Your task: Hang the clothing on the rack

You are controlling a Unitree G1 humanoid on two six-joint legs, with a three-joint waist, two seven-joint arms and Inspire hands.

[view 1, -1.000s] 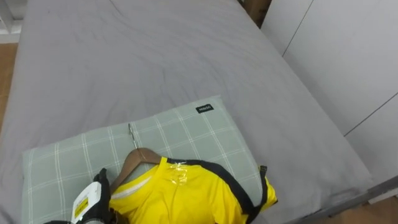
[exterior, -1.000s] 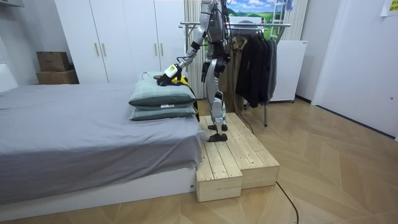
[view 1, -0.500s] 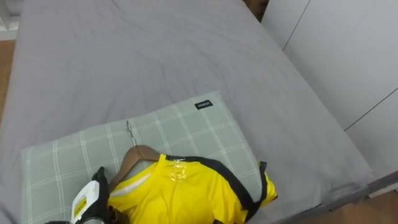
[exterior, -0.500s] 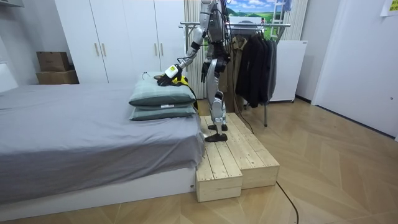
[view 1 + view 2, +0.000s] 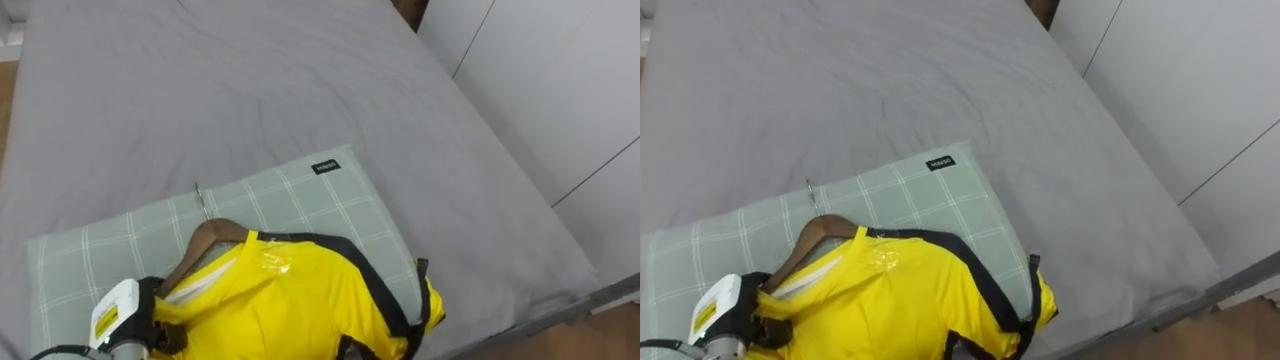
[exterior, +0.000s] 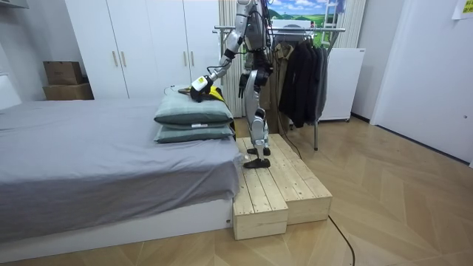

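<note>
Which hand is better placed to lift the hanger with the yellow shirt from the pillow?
Left. The left hand rests on the pillow, fingers curled on the shirt beside the hanger. The right hand hangs at the robot's side.

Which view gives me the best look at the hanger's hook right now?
The left eye view: the hanger lies on the checked pillow, its thin metal hook clear against the cloth above the yellow shirt. The right eye view shows much the same. In the room view the hanger is too small to make out.
</note>
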